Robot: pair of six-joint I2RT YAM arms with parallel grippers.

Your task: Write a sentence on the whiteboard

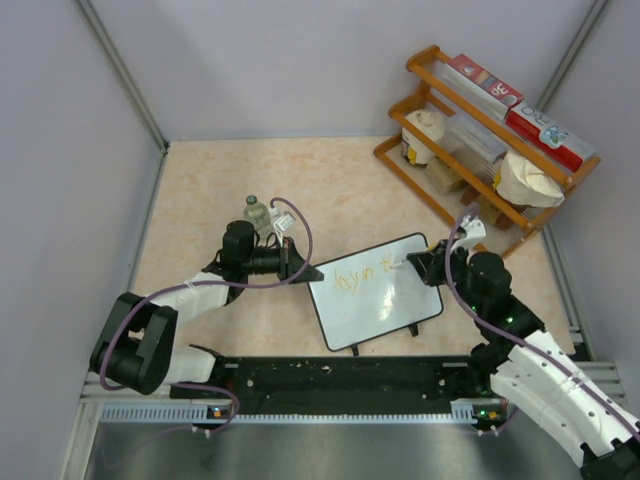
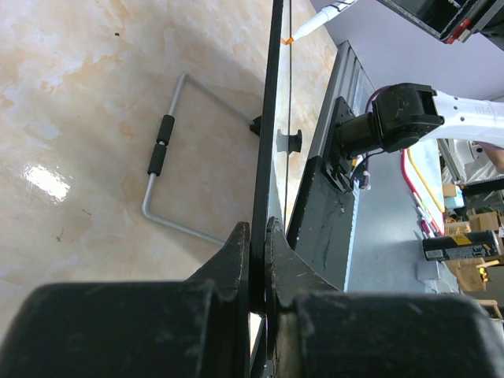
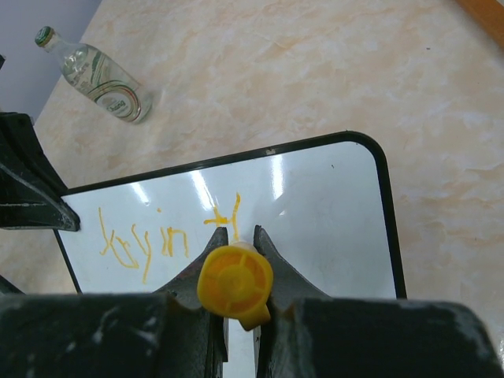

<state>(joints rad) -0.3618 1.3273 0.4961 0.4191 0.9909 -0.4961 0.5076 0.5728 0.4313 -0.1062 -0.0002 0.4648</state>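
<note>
1. Beige marbled tabletop [image 1: 330,180] between grey walls, with all the work near its front middle.
2. Right gripper [image 3: 239,235] clamped on a yellow-capped marker [image 3: 235,285], tip pointing down at the whiteboard [image 1: 385,305]; touching or just off, cannot tell.
3. Whiteboard just ahead of both arms, long axis running from near left to far right, the same way as the writing line.
4. Sentence [image 3: 157,236] in orange along the far edge: one short word, then a "t"-like stroke right at the tip. Bare board lies further along toward the right end, so the next strokes probably belong there.
5. Left gripper [image 2: 256,236] pinched shut on the board's left edge, bracing it, well apart from the marker.
6. Right arm nearer the blank part.
7. Further out: wire stand [image 2: 161,157] behind the board, glass bottle [image 1: 258,212] beyond the left gripper, wooden rack [image 1: 480,130] at far right. Nothing between tip and blank area.
</note>
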